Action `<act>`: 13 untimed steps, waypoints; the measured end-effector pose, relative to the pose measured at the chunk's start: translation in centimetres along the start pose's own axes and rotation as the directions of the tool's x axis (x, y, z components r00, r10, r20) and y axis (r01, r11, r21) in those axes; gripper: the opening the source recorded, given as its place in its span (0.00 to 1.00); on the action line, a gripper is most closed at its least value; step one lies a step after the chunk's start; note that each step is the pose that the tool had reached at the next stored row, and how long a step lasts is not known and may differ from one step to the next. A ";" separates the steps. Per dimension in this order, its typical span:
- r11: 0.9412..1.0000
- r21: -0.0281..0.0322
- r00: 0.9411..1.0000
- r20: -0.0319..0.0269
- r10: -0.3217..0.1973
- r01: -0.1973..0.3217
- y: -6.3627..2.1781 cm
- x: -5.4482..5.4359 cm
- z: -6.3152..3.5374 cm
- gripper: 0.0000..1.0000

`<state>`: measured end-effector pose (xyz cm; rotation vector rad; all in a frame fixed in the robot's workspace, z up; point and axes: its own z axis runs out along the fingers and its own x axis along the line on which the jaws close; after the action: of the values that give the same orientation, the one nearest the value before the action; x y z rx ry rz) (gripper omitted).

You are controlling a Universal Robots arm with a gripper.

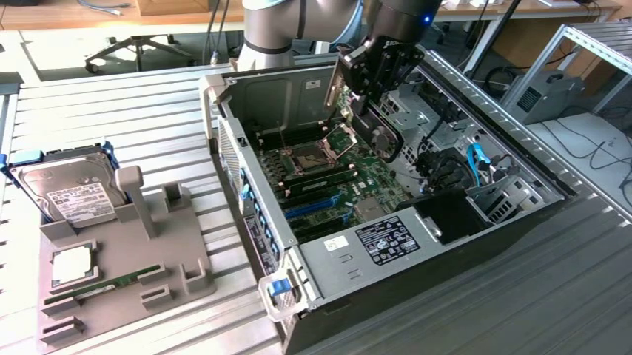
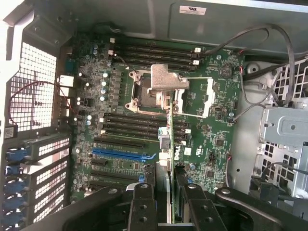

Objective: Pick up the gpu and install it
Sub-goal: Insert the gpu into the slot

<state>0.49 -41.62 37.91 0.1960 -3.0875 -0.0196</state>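
The gripper (image 1: pixel 374 92), clamped on the gpu (image 1: pixel 381 137), held it edge-down above the motherboard (image 2: pixel 144 144), apparently so its edge could meet a slot.

Grey metal computer case (image 1: pixel 345 255) is lying on a slatted metal table (image 1: pixel 138 103), a grey plastic tray (image 1: pixel 148 251) sitting at its exterior-view nine o'clock; the black-shrouded gpu card (image 1: pixel 383 137) is hanging above its green motherboard (image 1: pixel 375 191).

Black plastic gpu (image 1: pixel 381 137), bare metal case (image 1: pixel 286 96)

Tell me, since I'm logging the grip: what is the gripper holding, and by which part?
The gpu, clamped in the gripper by its upper edge, hanging above the motherboard.
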 end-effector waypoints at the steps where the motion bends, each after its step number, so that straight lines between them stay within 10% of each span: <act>1: 1.000 0.000 1.000 0.000 -0.001 0.001 0.00 0.0 0.00 0.27; 13: 1.000 0.001 1.000 0.000 -0.029 0.029 0.00 0.0 0.00 0.27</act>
<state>0.49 -41.62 37.91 0.2401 -3.0842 -0.0186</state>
